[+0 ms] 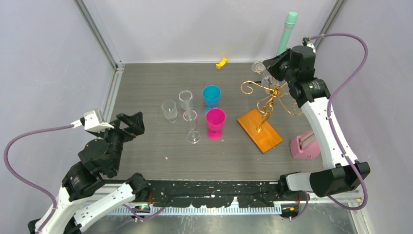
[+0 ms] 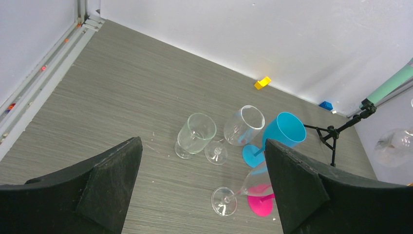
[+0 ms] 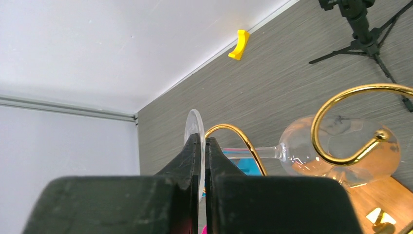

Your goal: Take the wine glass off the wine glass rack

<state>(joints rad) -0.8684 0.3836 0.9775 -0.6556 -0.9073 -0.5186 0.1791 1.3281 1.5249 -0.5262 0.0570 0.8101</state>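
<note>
Wine glass (image 3: 298, 148), foot between right fingers (image 3: 191, 158)

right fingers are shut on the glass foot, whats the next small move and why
Probably slide the wine glass sideways out of the gold curl of the wine glass rack, not lift: the right fingers pinch its foot, but wire curls across the stem and bowl.

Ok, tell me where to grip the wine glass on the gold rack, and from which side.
Probably best by the thin flat foot of the wine glass: pinch it edge-on at the rim, one finger on each face, coming from the side away from the rack. The round bowl lies behind the wire curls. The right hand is shut on the foot this way.
</note>
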